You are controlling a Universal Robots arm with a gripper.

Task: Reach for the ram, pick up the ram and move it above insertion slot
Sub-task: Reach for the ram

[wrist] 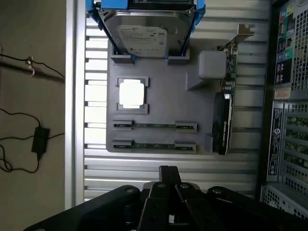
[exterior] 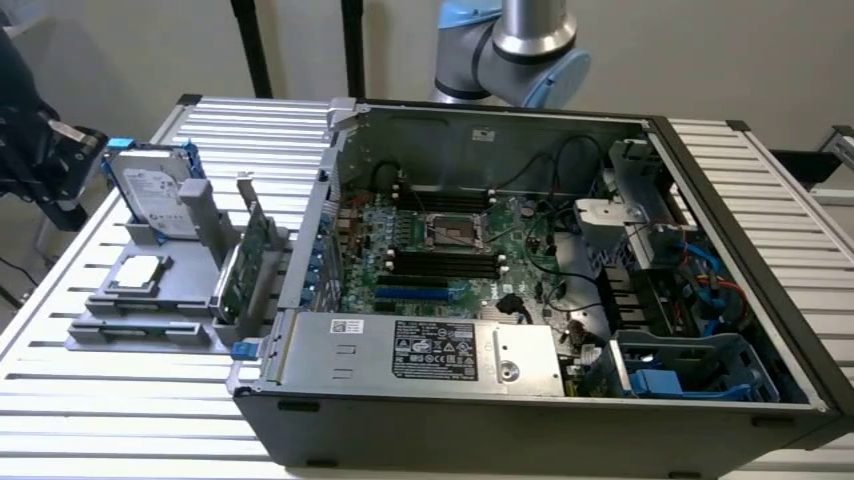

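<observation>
Right now my gripper (wrist: 168, 175) hangs empty with its fingers pressed together, just short of the grey holder (wrist: 163, 96). The ram (wrist: 154, 145) lies on edge in the holder's nearest groove, with a second stick (wrist: 154, 126) just beside it. As I judge it, a clean reach needs the fingers parted, centred on the stick and square to its length, clear of the neighbour. The slatted metal surface (wrist: 96, 180) also carries the open computer case (exterior: 534, 400). A cable (wrist: 29, 144) trails off its edge.

Computer: I see it open (exterior: 441, 350) on the counter (exterior: 120, 410).
Tray: gray (exterior: 187, 290), beside it, holding a silver drive (exterior: 150, 195).
</observation>
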